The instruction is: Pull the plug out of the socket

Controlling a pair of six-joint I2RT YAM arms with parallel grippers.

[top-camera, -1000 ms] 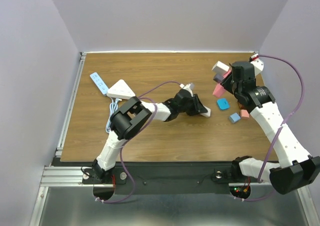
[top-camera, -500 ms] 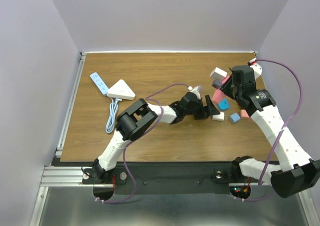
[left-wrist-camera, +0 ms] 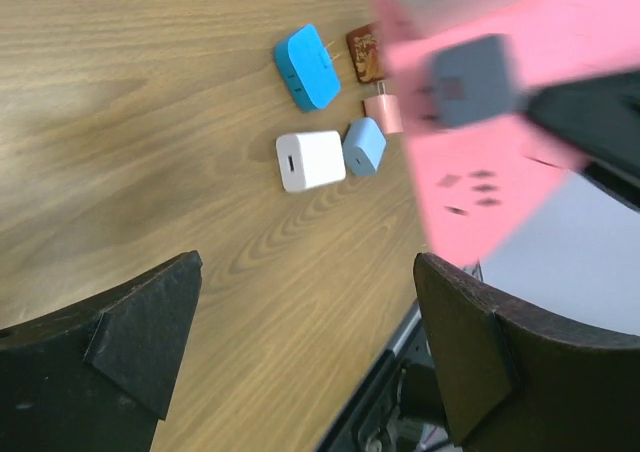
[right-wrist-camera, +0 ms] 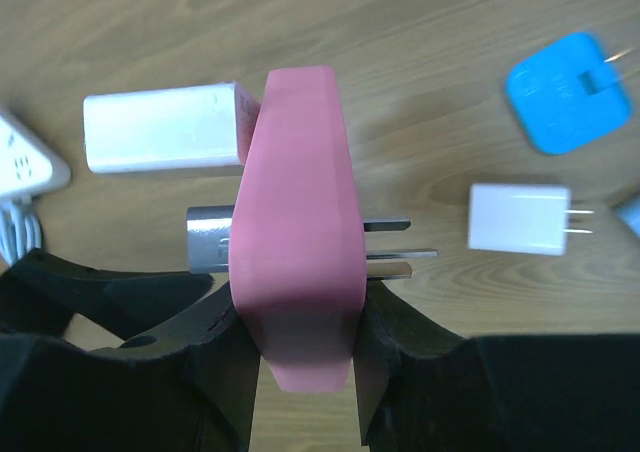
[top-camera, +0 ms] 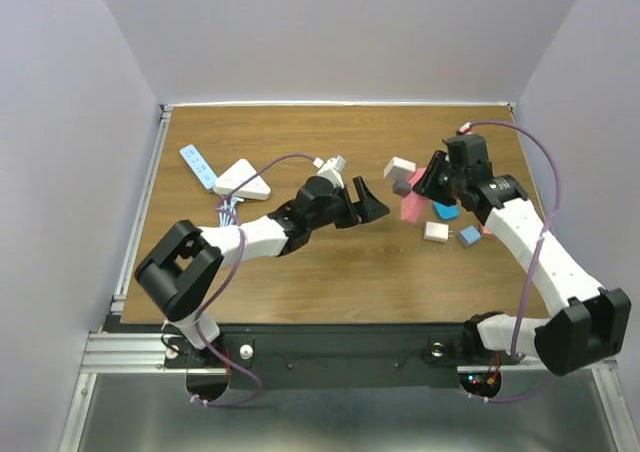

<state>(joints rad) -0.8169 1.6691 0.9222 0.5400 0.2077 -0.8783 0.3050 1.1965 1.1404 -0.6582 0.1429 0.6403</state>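
Right wrist: flat pink socket [right-wrist-camera: 300,232] with white plug [right-wrist-camera: 165,129], grey plug [right-wrist-camera: 208,239].

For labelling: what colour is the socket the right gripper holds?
Pink socket, clearest in the right wrist view.

Even, bright light; soft shadows; pink socket [left-wrist-camera: 480,162] blurred.

Left wrist view: pink socket [left-wrist-camera: 500,132] blurred, cut by top edge. Right wrist view: grey plug [right-wrist-camera: 208,237] part hidden behind socket; white power strip [right-wrist-camera: 22,157] cut by left edge; pale blue adapter [right-wrist-camera: 630,215] cut by right edge.
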